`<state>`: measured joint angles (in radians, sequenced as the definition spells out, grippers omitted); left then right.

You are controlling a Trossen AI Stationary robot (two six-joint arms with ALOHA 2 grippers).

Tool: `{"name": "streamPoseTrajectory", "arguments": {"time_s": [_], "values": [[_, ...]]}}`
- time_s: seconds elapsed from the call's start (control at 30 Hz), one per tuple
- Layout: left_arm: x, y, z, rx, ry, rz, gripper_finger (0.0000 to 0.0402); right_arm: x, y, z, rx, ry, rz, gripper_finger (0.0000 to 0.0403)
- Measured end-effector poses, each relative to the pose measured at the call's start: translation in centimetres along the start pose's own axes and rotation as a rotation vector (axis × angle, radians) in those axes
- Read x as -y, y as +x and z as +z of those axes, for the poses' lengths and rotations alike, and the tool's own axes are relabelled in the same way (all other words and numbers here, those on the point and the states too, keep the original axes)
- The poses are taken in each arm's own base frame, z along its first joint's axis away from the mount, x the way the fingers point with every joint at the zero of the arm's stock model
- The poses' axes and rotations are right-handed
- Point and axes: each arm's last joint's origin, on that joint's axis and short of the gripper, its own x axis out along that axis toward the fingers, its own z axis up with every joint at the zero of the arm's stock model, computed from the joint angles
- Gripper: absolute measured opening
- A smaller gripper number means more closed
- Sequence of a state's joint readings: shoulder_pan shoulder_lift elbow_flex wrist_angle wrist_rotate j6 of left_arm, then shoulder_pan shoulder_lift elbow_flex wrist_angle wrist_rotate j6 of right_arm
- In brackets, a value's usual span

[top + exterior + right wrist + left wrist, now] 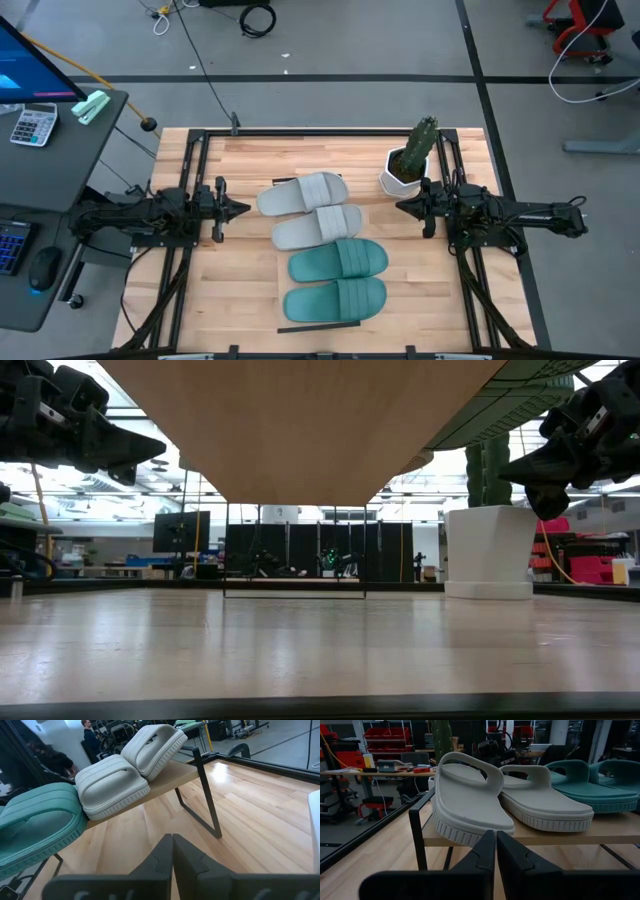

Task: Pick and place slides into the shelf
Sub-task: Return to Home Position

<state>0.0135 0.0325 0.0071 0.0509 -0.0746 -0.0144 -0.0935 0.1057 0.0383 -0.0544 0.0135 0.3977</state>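
The shelf (615,827) stands at the centre of the desk (250,290) and runs from the near edge toward the far edge. It carries one row, side by side: the nearest slide (335,299), the second slide (338,259), the third slide (318,227) and the farthest slide (300,195). The farthest slide tilts against the third slide. The left claw (245,209) hangs left of the shelf and the right claw (400,207) right of it, both apart from the row. A potted plant (410,165) stands on the desk just behind the right claw.
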Motion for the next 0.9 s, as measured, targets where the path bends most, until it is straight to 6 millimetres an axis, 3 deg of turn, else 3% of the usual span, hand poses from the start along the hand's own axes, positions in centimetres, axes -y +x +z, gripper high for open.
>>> {"name": "streamPoseTrajectory", "arguments": {"time_s": [0.9], "values": [[0.00,0.00,0.00,0.000,0.000,0.000,0.0031,0.00,0.00,0.00,0.000,0.000,0.000,0.0016]]}}
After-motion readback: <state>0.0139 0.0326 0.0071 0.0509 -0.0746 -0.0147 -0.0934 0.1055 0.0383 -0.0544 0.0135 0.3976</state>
